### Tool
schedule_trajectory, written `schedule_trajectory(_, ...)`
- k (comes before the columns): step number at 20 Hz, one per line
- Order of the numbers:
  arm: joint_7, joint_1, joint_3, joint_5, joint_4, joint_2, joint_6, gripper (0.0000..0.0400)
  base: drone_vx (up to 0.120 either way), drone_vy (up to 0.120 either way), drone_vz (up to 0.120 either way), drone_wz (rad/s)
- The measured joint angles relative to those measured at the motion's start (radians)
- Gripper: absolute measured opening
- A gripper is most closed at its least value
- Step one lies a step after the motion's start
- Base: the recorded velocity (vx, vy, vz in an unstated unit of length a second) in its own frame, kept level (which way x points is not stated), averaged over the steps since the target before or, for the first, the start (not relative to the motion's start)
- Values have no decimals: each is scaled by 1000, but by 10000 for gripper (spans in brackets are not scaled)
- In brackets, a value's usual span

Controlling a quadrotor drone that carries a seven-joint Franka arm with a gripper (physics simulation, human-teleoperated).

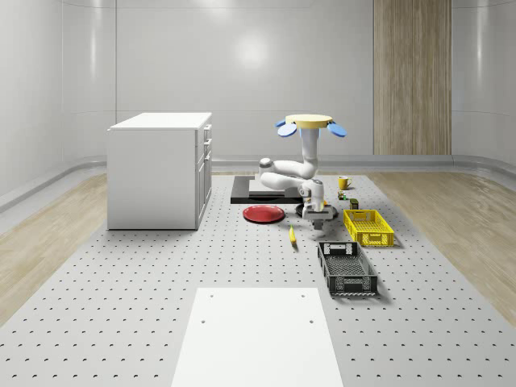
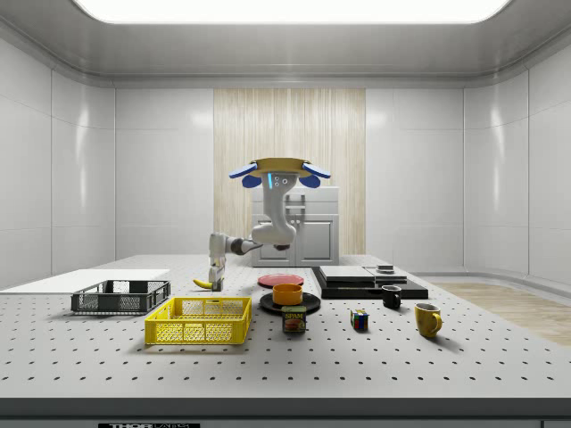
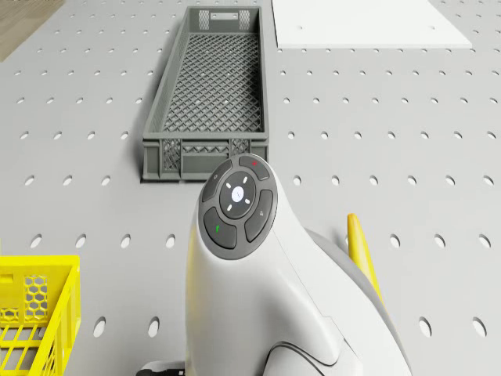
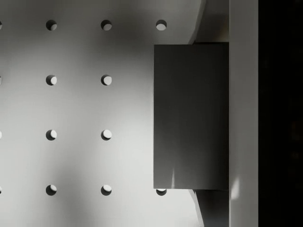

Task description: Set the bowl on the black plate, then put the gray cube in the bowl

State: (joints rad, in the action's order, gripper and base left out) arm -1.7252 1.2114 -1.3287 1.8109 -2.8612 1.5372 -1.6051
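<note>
1. The orange bowl (image 2: 287,292) is sitting on the black plate (image 2: 268,306), so by my reading step one is done and the gray cube (image 4: 191,116) is the job in hand.
2. The drone (image 1: 310,122) hovers above the table (image 1: 121,282), over the ground between the red plate (image 1: 264,214) and the yellow crate (image 1: 368,226). The arm is folded down beneath it.
3. The gripper (image 1: 317,213) is low, right down at the table. In the wrist view the cube looms large and close on the perforated surface. Whether the jaws are spread or pinching it, I cannot tell.
4. Next call, I'd judge: make sure of a firm hold on the cube, lift straight up, then carry it over to the bowl and lower it past the rim.
5. Watch the neighbours! The banana (image 3: 362,247) lies just beside the gripper, and the yellow crate is near on the other flank. A sideways drag could knock either.
6. The dark crate (image 3: 207,94) lies fairly close too, so it is a worry as well.
7. Near the bowl, a can (image 2: 294,319) stands just beside the black plate and the red plate is close by. Above them the air looks open, so a high approach seems safest.
</note>
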Motion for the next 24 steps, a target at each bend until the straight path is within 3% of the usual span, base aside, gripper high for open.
schedule_trajectory(6,-2,-2,-28,-27,-5,1,7,253,-80,113,120,0)
schedule_trajectory(11,-2,-2,-36,-35,-6,4,7,253,-104,120,8,0)
schedule_trajectory(17,-3,-2,-39,-39,-6,7,5,253,0,0,120,0)
schedule_trajectory(21,-3,-1,-39,-40,-6,9,3,253,-100,-10,10,0)
schedule_trajectory(24,-4,-1,-40,-41,-6,11,2,253,-120,-120,0,0)
